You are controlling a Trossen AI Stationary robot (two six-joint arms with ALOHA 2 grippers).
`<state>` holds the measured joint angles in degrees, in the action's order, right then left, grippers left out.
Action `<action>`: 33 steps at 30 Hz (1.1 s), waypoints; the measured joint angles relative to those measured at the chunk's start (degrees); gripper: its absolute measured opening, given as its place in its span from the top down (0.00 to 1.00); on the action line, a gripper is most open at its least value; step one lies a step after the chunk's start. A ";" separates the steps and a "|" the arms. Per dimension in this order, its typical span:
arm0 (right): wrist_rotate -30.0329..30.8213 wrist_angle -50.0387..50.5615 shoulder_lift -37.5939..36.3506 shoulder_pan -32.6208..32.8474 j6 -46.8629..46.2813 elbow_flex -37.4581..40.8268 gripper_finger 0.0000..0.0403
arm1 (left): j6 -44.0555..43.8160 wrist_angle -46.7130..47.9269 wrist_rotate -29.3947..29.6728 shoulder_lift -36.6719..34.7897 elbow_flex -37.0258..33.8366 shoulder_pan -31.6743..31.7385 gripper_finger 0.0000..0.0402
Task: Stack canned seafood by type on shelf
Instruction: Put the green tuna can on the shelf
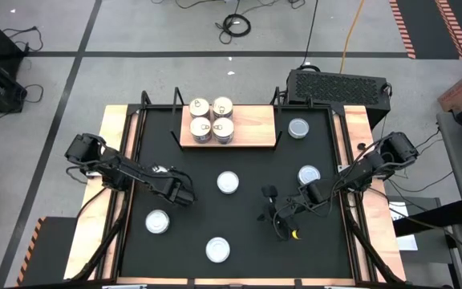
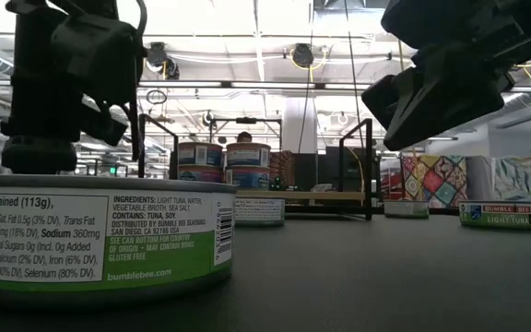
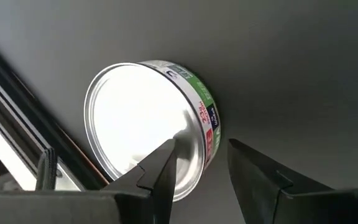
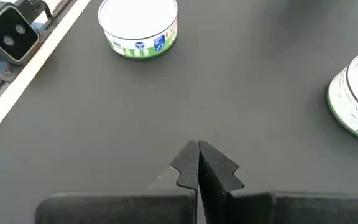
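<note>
Several white-topped cans point(image 1: 212, 119) stand stacked on the wooden shelf point(image 1: 255, 128) at the table's far side, also visible in the low view point(image 2: 224, 164). Loose silvery-topped cans stand on the black table. My left gripper point(image 1: 184, 195) is open and points steeply down at the near-left can point(image 1: 157, 221). In the left wrist view that can point(image 3: 142, 118) lies just beyond the fingertips. One finger point(image 3: 166, 171) stands over its top, the other point(image 3: 257, 177) past its side. No touch shows. My right gripper point(image 4: 197, 163) is shut over bare table, right of centre point(image 1: 277, 215).
More loose cans stand at the centre point(image 1: 228, 183), near the front edge point(image 1: 217, 250), at the right point(image 1: 309, 175) and beside the shelf point(image 1: 298, 128). The front can fills the lower left of the low view point(image 2: 100, 235). Wooden strips and black rails point(image 1: 127, 160) line both sides.
</note>
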<state>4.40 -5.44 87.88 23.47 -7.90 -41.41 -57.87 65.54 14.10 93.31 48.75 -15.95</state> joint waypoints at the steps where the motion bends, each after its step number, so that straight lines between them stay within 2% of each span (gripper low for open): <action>1: 0.00 0.01 0.00 0.02 -0.02 0.00 1.00 | 0.62 0.00 -0.02 0.45 0.09 0.21 0.64; 8: 0.00 -0.22 0.00 0.06 -0.44 0.00 1.00 | 1.82 1.05 0.47 1.90 -0.02 0.76 0.68; 20: 0.00 -0.08 0.00 0.25 -0.44 0.00 1.00 | 1.36 1.50 0.28 1.81 0.20 0.66 0.98; 28: 0.00 0.13 0.00 0.25 -0.44 0.00 1.00 | 2.78 2.85 1.29 2.02 0.98 -1.24 1.00; 33: 0.00 0.13 0.00 0.25 -0.42 0.00 1.00 | 2.70 7.04 0.80 2.10 5.75 -3.82 1.00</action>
<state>4.40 -5.30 87.88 23.73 -8.32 -41.41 -55.17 72.58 14.90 95.42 54.50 -19.77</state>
